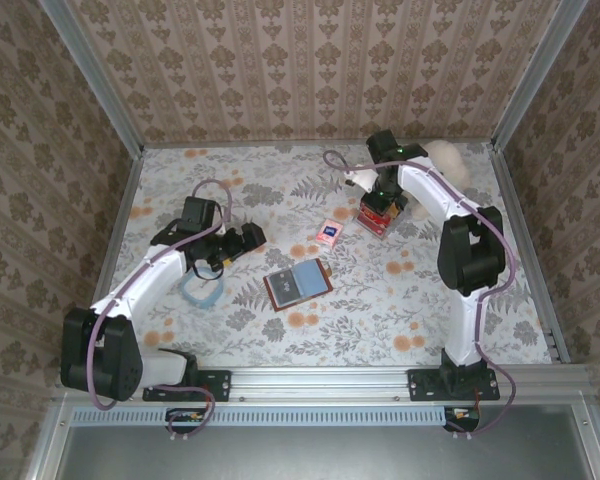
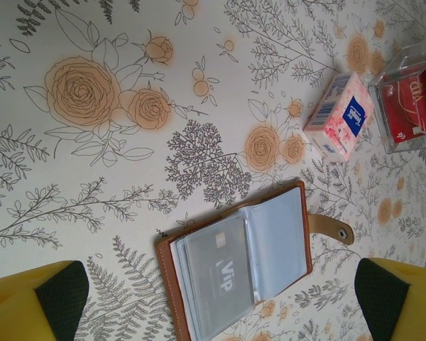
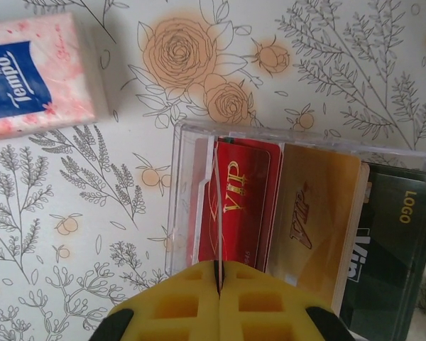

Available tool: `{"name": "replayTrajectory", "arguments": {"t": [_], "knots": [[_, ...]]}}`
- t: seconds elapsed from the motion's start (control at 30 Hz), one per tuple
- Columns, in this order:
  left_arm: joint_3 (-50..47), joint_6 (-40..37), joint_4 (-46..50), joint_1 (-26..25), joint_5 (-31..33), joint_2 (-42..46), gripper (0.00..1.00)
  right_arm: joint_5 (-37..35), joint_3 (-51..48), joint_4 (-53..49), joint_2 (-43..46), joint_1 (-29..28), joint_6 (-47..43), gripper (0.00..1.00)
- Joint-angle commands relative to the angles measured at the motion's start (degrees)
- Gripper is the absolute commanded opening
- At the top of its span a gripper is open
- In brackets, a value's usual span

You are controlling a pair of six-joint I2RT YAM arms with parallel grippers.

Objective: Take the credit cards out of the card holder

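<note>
On a floral-printed table (image 1: 380, 300), the left gripper (image 1: 248, 238) hovers low with its yellow fingers (image 2: 39, 305) spread wide and nothing between them. Nearer the arm bases lies the brown leather card holder (image 2: 236, 264), open flat, its snap strap (image 2: 332, 227) sticking out to one side. A pale VIP card (image 2: 216, 280) sits in one of its clear plastic sleeves. A little farther back rests a pink Tempo tissue pack (image 3: 37, 74), apart from the holder. Just beside the pack stands a clear box (image 3: 192, 142) holding a red VIP card (image 3: 243, 202), a gold VIP card (image 3: 316, 217) and a dark card (image 3: 401, 241) marked LOGO. The right gripper (image 3: 219, 273) hangs over the box at the red card, its fingers pressed together; I cannot tell whether anything thin is caught between them. At the far right corner sits a white fluffy object (image 1: 446, 160).
</note>
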State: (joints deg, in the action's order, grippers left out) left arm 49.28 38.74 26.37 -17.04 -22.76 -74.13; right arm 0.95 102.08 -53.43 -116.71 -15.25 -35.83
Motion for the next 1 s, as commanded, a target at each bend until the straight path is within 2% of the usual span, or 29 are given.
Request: {"name": "replayTrajectory", "arguments": {"t": [0.0,0.23,0.43,0.57,0.67,0.83,0.97], "knots": [[1.6,-0.5,-0.3,0.6,-1.3,-0.7,1.00,-2.1,2.7,-1.7,-1.9,0.3,0.0,0.02],[1.3,-0.2,-0.7,0.7,-2.2,-0.8,1.00,-3.9,4.6,-3.5,-4.1,0.3,0.0,0.03],[0.9,0.1,-1.3,0.8,-2.7,-0.8,1.00,-3.2,3.8,-4.0,-3.9,0.3,0.2,0.10],[0.8,0.2,-1.3,0.8,-3.0,-0.8,1.00,-3.4,3.4,-3.6,-3.6,0.3,1.3,0.18],[0.8,0.2,-1.3,0.9,-3.0,-0.6,1.00,-2.8,3.3,-3.1,-2.4,0.2,2.3,0.28],[0.6,0.4,-1.1,0.9,-3.2,-0.1,1.00,-1.5,2.8,-2.2,1.2,0.2,4.6,0.30],[-0.4,0.8,-0.6,0.8,-3.2,1.0,1.00,1.3,0.5,0.1,6.2,0.3,10.8,0.31]]}}
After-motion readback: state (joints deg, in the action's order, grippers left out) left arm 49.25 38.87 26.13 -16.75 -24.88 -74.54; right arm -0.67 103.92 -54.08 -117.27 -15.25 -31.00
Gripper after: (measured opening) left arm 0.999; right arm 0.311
